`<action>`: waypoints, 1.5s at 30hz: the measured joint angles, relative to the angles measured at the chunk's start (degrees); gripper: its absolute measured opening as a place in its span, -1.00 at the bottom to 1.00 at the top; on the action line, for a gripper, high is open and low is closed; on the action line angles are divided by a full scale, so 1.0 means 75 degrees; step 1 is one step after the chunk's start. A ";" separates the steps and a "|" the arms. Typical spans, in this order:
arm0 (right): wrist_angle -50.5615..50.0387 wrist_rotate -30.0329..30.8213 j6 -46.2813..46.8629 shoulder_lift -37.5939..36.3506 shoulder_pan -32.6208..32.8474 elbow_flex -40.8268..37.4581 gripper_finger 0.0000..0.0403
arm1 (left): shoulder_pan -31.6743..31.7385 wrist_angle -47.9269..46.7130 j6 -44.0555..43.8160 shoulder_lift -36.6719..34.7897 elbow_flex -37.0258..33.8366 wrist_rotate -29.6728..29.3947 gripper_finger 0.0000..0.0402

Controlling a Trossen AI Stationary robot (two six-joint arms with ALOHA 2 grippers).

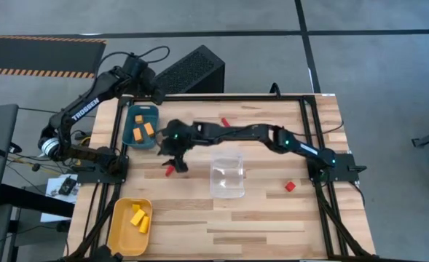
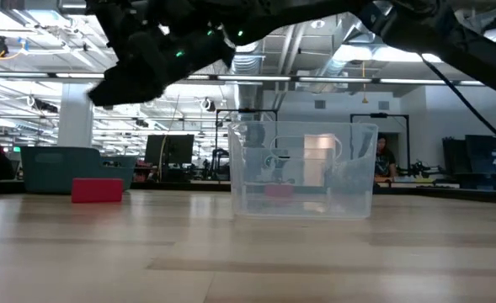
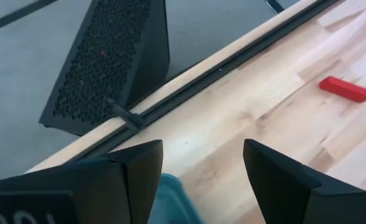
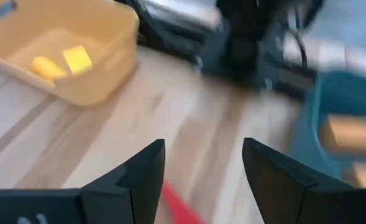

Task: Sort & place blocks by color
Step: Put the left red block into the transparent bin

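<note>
My right gripper (image 1: pixel 175 159) (image 4: pixel 204 148) is open and hangs above the table's left middle, over a small red block (image 1: pixel 169 171) (image 4: pixel 180 203) (image 2: pixel 97 190) that lies flat on the wood. A red bar (image 1: pixel 225 121) (image 3: pixel 346 88) lies near the far edge, and a red cube (image 1: pixel 290 186) lies to the right. Orange blocks (image 1: pixel 143 131) sit in the teal tray (image 1: pixel 143 114). Yellow blocks (image 1: pixel 140 218) (image 4: pixel 77 59) sit in the yellow tray (image 1: pixel 119 233). My left gripper (image 1: pixel 154 94) (image 3: pixel 202 148) is open above the teal tray's far end.
A clear plastic box (image 1: pixel 227 175) (image 2: pixel 302 172) stands mid-table, right of my right gripper. A black perforated box (image 1: pixel 192 69) (image 3: pixel 108 56) sits beyond the far edge. A dark frame rail (image 3: pixel 189 93) runs along the table's far edge. Bare wood lies near the front.
</note>
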 joint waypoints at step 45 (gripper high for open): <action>-0.0561 0.0247 -0.0672 0.0839 -0.0038 -0.0259 0.18 | -0.1522 -0.0022 -0.0848 0.0029 -0.0012 -0.1235 0.04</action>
